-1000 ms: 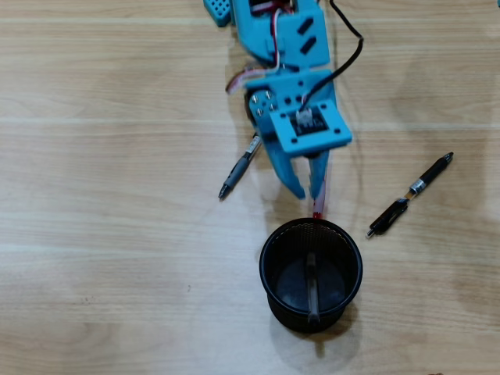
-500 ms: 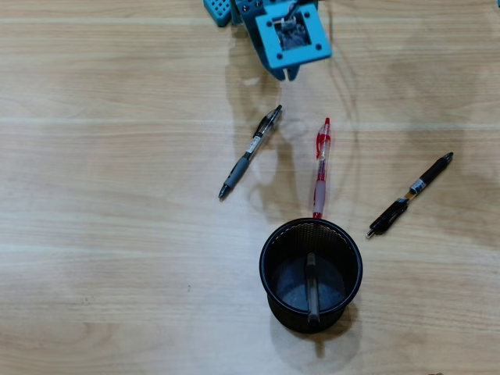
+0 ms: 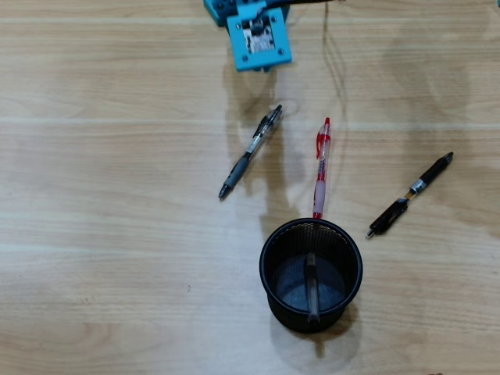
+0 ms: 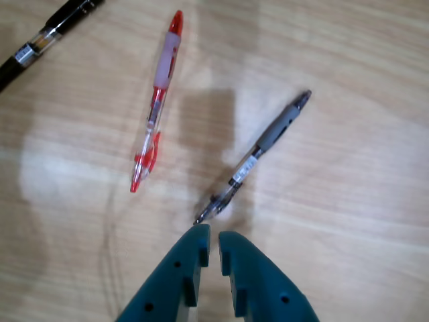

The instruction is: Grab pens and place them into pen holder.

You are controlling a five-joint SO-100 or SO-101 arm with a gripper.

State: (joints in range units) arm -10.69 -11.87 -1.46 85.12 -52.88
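Note:
Three pens lie on the wooden table. A grey-black pen (image 3: 250,152) (image 4: 258,151) lies slanted, a red pen (image 3: 321,168) (image 4: 157,100) lies nearly lengthwise just above the holder in the overhead view, and a black pen (image 3: 410,194) (image 4: 47,37) lies to the right there. The black mesh pen holder (image 3: 262,262) stands at the lower middle with one dark pen (image 3: 312,289) inside. My teal gripper (image 4: 213,231) hovers above the table just short of the grey-black pen's tip, its jaws nearly together with nothing between them. The blue arm (image 3: 259,39) is at the top edge.
A thin cable (image 3: 336,62) runs right from the arm near the top of the overhead view. The wooden table (image 3: 101,234) stretches bare to the left and right of the pens.

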